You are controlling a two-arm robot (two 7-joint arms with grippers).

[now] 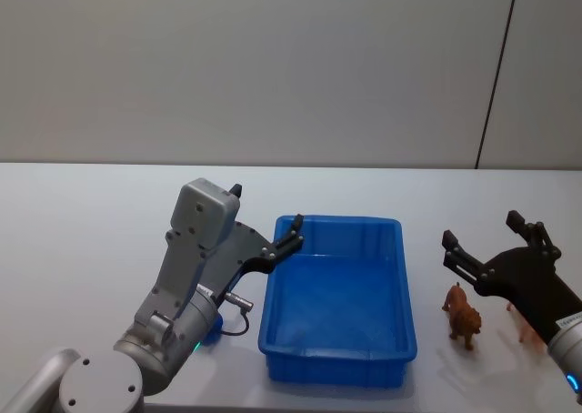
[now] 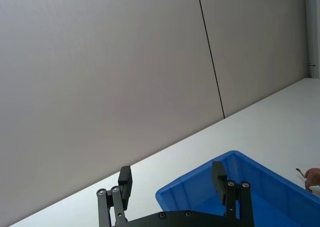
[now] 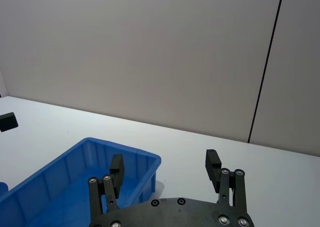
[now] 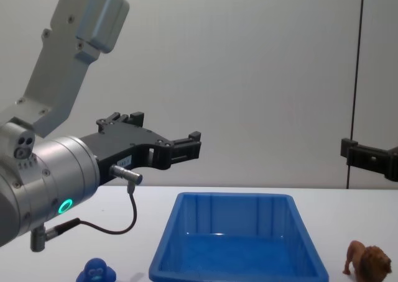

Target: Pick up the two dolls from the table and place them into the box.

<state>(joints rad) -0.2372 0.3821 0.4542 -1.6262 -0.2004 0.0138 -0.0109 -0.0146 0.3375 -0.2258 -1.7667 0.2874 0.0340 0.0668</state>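
We are holding our left hand [image 2: 171, 174] wide over the blue bin [image 1: 336, 220], at its far left corner; our right hand [image 1: 482, 229] is hovering wide above the brown lion [image 1: 462, 315] on the tabletop [image 1: 91, 231].

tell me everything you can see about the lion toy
The lion is a small brown figurine that looks like plastic, with a fuller mane around its head. It stands upright on its four legs on the white table, to the right of the blue bin and apart from it. The right gripper hangs open above it without touching it. Nothing but the table touches it.
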